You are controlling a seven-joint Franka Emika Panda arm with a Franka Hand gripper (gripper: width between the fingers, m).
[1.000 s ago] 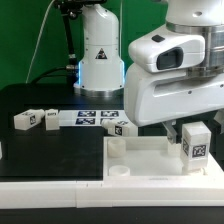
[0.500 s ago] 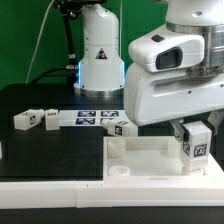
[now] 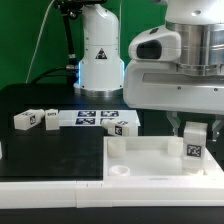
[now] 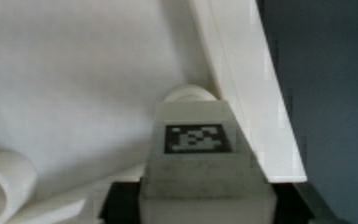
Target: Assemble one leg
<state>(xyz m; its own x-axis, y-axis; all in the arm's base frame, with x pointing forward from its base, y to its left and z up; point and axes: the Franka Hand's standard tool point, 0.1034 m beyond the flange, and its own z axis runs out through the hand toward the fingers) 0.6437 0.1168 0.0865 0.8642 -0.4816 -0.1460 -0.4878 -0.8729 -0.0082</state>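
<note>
A white square-section leg (image 3: 194, 147) with a black-and-white tag stands upright in the near corner of the large white tray-like panel (image 3: 140, 158), at the exterior view's right. My gripper (image 3: 193, 127) comes down from above and is shut on the leg's upper end. In the wrist view the leg (image 4: 199, 140) points away from the camera toward the panel's raised rim (image 4: 247, 90), with the dark fingers (image 4: 130, 200) pressed on both its sides. Three more legs lie on the black table: one (image 3: 26, 120), a second (image 3: 50, 119) and a third (image 3: 122, 126).
The marker board (image 3: 98, 117) lies flat behind the loose legs. The white robot base (image 3: 100, 50) stands at the back. The panel has round corner sockets, one near its front (image 3: 121, 171). A white part edge (image 3: 2, 152) shows at the exterior view's left.
The arm has turned in place, while the leg in the gripper has stayed upright in the panel's corner, turned a little so its tag faces more to the front.
</note>
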